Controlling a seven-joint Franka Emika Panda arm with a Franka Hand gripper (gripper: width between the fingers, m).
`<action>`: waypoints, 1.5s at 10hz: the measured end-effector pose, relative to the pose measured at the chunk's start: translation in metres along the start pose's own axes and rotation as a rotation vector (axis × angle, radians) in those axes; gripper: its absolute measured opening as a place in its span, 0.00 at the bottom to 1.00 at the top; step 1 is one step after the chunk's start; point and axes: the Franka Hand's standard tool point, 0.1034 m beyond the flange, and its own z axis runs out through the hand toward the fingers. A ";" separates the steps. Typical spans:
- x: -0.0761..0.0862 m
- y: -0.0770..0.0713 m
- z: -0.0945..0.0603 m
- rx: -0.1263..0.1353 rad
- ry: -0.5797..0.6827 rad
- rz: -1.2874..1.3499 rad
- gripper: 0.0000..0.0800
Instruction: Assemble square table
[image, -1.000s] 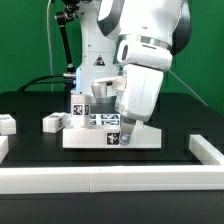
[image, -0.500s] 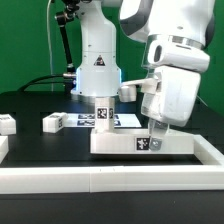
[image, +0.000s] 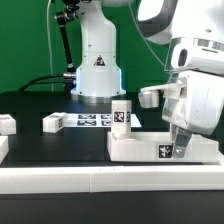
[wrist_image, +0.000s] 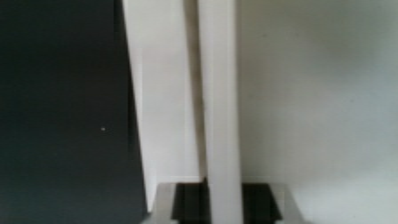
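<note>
The square table's white top (image: 140, 147) lies flat near the front rail, toward the exterior view's right. Two white legs stand upright on it, one with a tag at its back left corner (image: 121, 115), one hidden behind my gripper. My gripper (image: 179, 149) is shut on the top's front rim just right of its middle. In the wrist view that rim (wrist_image: 217, 100) runs as a white bar between my dark fingers (wrist_image: 178, 205). Two loose legs (image: 53, 122) (image: 6, 123) lie on the black table at the exterior view's left.
The marker board (image: 92, 120) lies flat behind the top, before the arm's base (image: 97, 70). A long white rail (image: 90, 180) borders the front edge, and its corner piece (image: 213, 150) stands just right of the top.
My gripper has slid the table top, with both upright legs on it, steadily toward the exterior view's right and slightly nearer the front rail. The loose legs and marker board stayed put.
</note>
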 end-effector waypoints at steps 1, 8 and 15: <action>-0.004 0.001 0.001 0.000 -0.005 -0.002 0.08; -0.021 0.006 -0.012 -0.004 -0.016 0.011 0.78; -0.098 -0.022 -0.080 0.034 -0.019 0.098 0.81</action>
